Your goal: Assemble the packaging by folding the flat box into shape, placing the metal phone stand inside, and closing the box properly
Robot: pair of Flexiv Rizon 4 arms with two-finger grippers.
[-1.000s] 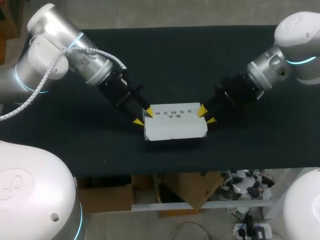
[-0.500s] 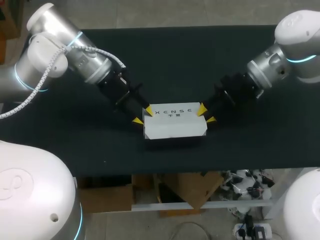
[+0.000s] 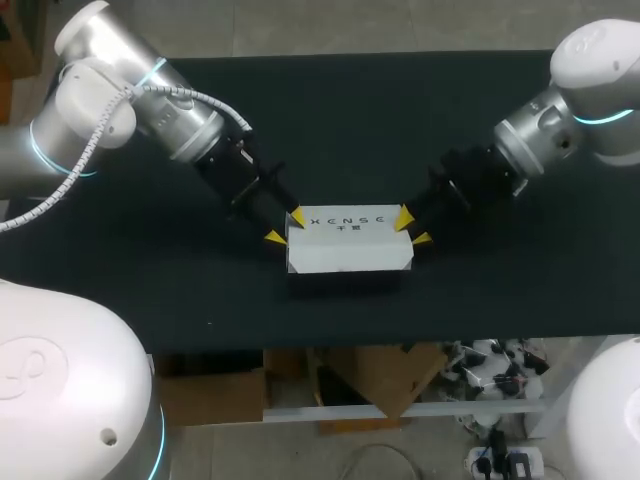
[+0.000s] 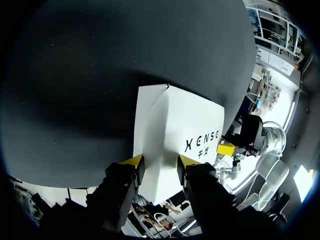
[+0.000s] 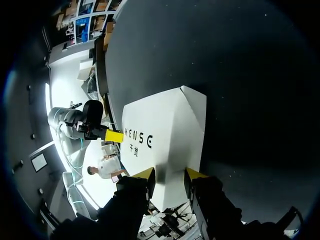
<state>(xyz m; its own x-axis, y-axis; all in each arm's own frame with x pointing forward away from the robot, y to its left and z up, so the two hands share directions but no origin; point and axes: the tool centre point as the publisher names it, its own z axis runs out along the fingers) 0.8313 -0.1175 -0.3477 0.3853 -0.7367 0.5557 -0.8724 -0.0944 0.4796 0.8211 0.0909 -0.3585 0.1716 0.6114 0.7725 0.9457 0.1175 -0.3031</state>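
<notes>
At mid-table (image 3: 400, 120) the white box (image 3: 350, 245) is folded into shape, printed face up, no flap standing open that we can see. Our left gripper (image 3: 285, 228) is at its left end, fingers apart, yellow tips against the corner. Our right gripper (image 3: 411, 228) mirrors it at the right end, fingers also apart. Both clamp the box.

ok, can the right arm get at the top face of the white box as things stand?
Probably yes. The right end effector is at the right end of the white box. Nothing lies on the box's top face, and the left end effector is at the opposite end, clear of that path.
</notes>
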